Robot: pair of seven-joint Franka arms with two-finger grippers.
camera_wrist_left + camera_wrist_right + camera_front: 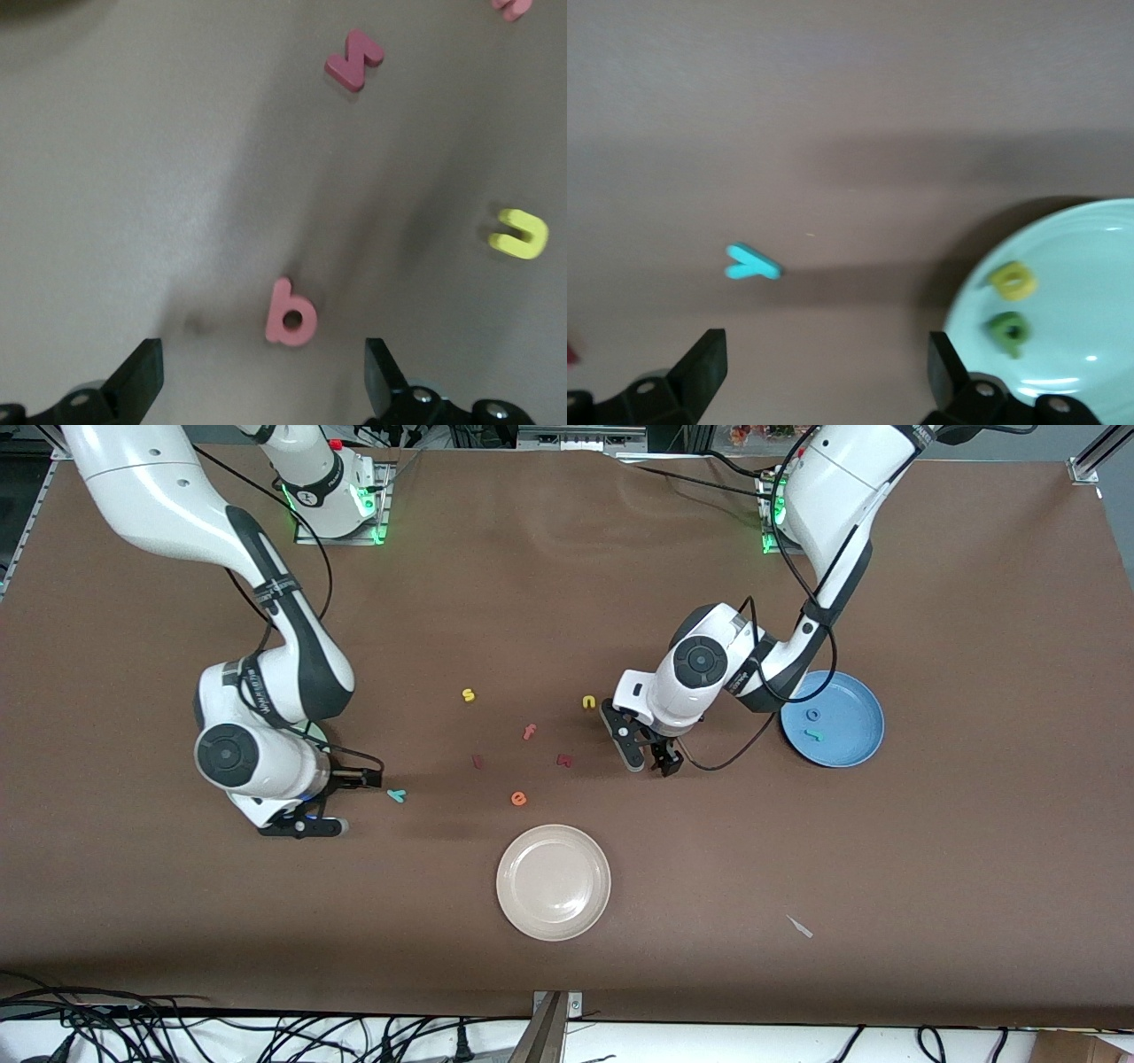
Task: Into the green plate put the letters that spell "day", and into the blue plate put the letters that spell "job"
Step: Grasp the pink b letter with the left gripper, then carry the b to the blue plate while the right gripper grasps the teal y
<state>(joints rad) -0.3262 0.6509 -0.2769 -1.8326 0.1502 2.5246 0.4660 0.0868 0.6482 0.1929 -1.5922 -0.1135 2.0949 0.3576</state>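
The left gripper [257,381], jaws spread, hovers over the pink "b" [290,312]. The right gripper [824,376], jaws spread, hangs beside the green plate [1090,266], which holds two letters, yellow "a" [1013,280] and green "d" [1007,329]; the teal "y" [751,263] lies near that plate. The blue plate [855,717] holds two letters.

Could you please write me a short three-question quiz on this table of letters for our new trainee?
1. True or false: the teal "y", close by the open right claw, already lies in the green plate.
2. Which letters lie in the blue plate? A) "o" and "j"; B) "f" and "e"; C) "s" and "n".
3. Fill in: the open left claw hangs over the salmon-pink letter ___.

Key: 1 false, it lies on the table; 2 A; 3 "b".
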